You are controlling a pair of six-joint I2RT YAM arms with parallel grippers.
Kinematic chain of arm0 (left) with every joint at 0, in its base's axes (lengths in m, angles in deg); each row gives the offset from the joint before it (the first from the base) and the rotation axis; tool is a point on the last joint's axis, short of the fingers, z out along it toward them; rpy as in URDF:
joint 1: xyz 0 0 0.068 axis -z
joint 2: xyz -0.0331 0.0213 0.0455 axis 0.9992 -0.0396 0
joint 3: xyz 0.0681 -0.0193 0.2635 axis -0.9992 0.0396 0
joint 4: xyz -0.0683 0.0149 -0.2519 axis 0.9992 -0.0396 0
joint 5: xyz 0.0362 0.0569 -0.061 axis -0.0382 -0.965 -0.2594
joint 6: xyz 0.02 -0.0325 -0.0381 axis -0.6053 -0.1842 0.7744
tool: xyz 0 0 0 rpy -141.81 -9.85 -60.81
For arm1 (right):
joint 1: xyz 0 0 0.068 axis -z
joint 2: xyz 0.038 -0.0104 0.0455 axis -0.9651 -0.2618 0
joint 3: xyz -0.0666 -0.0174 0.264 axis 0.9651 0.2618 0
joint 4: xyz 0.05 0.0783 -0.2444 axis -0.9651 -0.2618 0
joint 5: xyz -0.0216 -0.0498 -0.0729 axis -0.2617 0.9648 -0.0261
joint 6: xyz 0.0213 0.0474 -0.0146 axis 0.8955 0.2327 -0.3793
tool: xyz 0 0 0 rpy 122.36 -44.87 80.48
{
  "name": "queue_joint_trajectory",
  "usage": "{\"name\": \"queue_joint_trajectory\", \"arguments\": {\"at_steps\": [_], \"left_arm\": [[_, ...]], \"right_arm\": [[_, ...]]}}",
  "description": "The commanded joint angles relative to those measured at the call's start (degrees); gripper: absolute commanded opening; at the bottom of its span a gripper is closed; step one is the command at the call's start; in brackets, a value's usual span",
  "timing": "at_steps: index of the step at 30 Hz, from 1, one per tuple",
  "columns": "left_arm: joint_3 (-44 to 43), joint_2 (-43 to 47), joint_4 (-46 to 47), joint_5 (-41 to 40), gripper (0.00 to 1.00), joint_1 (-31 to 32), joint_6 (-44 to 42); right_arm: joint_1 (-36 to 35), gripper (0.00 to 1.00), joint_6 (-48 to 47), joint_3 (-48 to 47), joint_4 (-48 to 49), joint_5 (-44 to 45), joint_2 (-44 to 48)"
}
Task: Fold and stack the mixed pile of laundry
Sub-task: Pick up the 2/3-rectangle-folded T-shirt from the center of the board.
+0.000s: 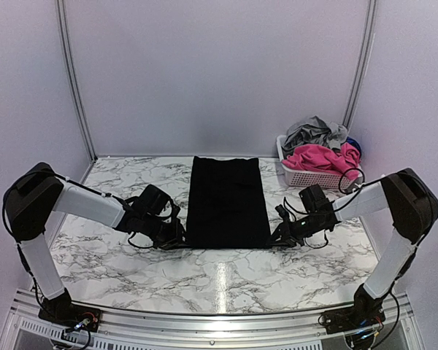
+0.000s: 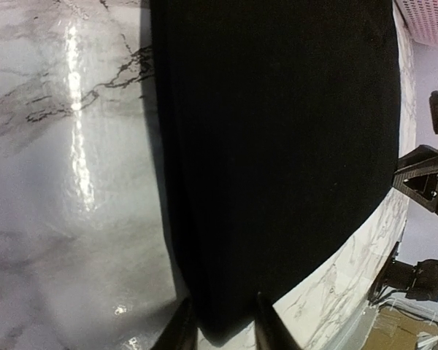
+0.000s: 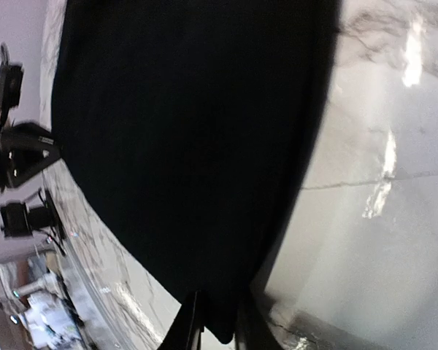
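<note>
Listing black cloth (image 1: 226, 200), flat on worktop (image 1: 131, 270): we find left fingers (image 2: 181, 328) apart astride its near-left corner, right fingers (image 3: 196, 321) closing on the near-right, seemingly to lift that hem for folding.

Cloth (image 1: 226, 200) lying flat in the middle of the table (image 1: 117, 255)
A basket (image 1: 306, 177) is sitting far right with garments (image 1: 317, 157) in it; the left gripper (image 1: 181, 240) and right gripper (image 1: 276, 237) are sitting at the cloth's near corners.
</note>
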Motion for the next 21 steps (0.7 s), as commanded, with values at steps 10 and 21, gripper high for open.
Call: {"name": "queue_joint_trajectory", "arguments": {"at_steps": [10,21], "left_arm": [[5.22,5.95,0.28,0.12,0.00,2.19,1.02],[12.28,31.03,-8.72,-3.28,0.00,11.61,11.42]], "right_arm": [[-3.90,0.00,4.99,3.24,-0.94,1.98,7.17],[-11.07,0.00,18.83,9.15,-12.93,5.83,37.38]]}}
